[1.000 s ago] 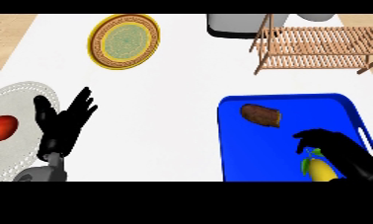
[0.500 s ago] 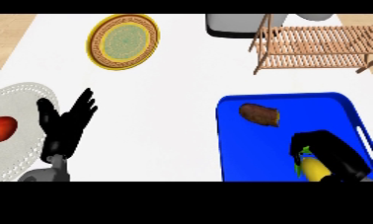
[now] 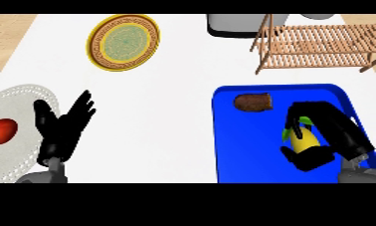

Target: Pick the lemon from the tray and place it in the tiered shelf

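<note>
My right hand (image 3: 330, 131) curled round lemon (image 3: 302, 141), tray (image 3: 242, 155) beneath; brown lump (image 3: 252, 102) up-left of it; left hand (image 3: 62, 129) relaxed, unclenched.

Yellow lemon (image 3: 303, 139), blue tray (image 3: 242, 140), tan shelf (image 3: 316, 46), yellow-green patterned plate (image 3: 125, 42)

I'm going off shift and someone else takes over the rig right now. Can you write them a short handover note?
Right hand: fingers and thumb curled round the lemon, over the right part of the blue tray.
Left hand: open, fingers up, resting at lower left by the white plate; holds nothing.
Lemon: within the tray; whether it is lifted off the tray's floor cannot be told. A brown item lies in the tray beyond it.
Tiered shelf: far right of the counter, past the tray.
Done: lemon grasped.
Left: lift it, carry it to the shelf, set it down, release.
</note>
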`<state>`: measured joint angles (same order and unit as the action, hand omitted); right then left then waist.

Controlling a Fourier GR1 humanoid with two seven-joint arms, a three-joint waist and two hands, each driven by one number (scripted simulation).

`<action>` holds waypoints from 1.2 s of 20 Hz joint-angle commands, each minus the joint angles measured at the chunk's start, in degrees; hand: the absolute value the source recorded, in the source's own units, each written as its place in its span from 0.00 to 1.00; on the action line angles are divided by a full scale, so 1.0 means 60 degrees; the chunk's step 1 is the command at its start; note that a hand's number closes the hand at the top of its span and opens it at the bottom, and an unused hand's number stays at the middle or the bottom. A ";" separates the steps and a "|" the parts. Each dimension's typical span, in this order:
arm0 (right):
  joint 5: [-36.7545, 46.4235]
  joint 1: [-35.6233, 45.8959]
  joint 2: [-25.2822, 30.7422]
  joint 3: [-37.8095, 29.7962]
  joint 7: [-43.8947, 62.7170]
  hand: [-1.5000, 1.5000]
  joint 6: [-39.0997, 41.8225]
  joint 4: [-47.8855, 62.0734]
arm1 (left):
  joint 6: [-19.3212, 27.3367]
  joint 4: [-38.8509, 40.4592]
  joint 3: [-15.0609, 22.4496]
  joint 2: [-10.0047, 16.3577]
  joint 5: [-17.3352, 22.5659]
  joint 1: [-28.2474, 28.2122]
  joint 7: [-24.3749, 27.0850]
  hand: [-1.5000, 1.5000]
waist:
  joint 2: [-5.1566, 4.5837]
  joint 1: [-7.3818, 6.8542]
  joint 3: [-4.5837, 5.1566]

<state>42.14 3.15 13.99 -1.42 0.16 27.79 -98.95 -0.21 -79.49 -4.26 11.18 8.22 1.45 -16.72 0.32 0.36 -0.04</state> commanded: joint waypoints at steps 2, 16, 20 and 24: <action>-0.1010 0.0116 -0.0247 -0.0945 0.1190 1.00 0.0478 -0.2761 | -0.0008 -0.0118 -0.0096 0.0084 0.0015 -0.0220 -0.0105 0.50 | 0.0031 0.0127 0.0020; -0.4929 0.4967 0.1905 -0.4897 0.6754 1.00 0.2573 -0.3593 | 0.0234 -0.0625 0.0308 -0.0305 -0.0336 -0.0466 -0.0318 0.50 | -0.0004 -0.0058 0.0013; -0.5022 0.7167 0.2726 -0.4710 0.7768 1.00 0.2111 -0.1592 | 0.0050 0.0585 -0.0020 -0.0175 -0.0275 0.0338 0.0063 0.50 | -0.0050 -0.0108 0.0024; -0.4869 0.8459 0.3415 -0.4466 0.8067 1.00 0.1688 -0.0243 | 0.0090 0.0652 -0.0095 -0.0140 -0.0244 0.0702 -0.0313 0.50 | -0.0057 -0.0134 0.0022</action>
<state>13.58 45.52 30.74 -28.71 43.87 39.31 -107.24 0.13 -77.96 -4.42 10.37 6.75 3.55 -17.13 0.22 -0.37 -0.12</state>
